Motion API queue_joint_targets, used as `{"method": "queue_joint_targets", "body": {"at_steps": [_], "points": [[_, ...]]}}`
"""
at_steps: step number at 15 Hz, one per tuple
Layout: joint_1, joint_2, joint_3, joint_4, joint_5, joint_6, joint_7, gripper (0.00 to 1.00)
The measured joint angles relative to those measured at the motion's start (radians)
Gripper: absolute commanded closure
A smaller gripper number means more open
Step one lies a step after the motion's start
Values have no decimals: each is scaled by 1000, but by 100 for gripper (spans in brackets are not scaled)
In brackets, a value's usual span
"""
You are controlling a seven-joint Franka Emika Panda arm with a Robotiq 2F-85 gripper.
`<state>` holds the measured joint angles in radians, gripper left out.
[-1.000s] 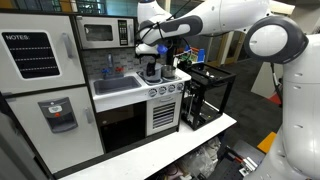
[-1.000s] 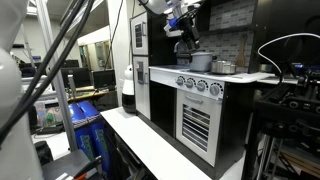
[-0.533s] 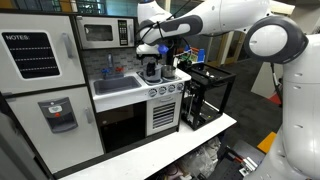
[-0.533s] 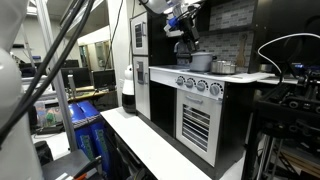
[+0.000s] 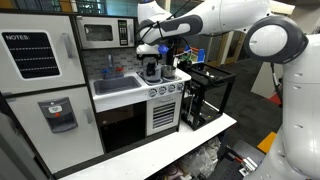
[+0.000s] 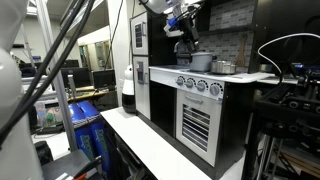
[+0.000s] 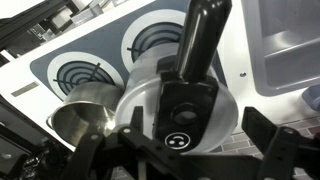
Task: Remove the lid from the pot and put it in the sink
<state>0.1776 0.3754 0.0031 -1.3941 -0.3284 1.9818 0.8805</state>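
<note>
**Wrist view.** The hand (image 7: 182, 142) hovers directly over the lid (image 7: 145, 95). Its fingers are spread wide to either side of the black knob and touch nothing. It grips nothing, and is evidently placed there to close on the knob.

The lid overlaps the pot (image 7: 80, 122), and a separate shiny pot shows at one side. Whether the lid is seated squarely cannot be determined. A long black handle (image 7: 200, 35) projects beyond the lid.

Both stand on the stovetop (image 7: 238, 55) by the burner rings (image 7: 90, 75). The sink (image 7: 290, 45) lies just beside them, apart from the lid.

**Assessment.** The lid is not yet removed. In an exterior view the arm (image 5: 215, 20) reaches in from above, suited to a straight lift.
</note>
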Motion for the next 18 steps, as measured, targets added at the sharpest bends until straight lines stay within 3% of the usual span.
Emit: {"method": "queue_joint_targets", "body": {"at_steps": [13, 14, 15, 17, 18], "points": [[0, 0, -3, 0, 1, -21, 0, 0], [0, 0, -3, 0, 1, -22, 0, 4], [0, 0, -3, 0, 1, -23, 0, 28], [0, 0, -3, 0, 1, -23, 0, 31], [0, 0, -3, 0, 1, -23, 0, 37]]}}
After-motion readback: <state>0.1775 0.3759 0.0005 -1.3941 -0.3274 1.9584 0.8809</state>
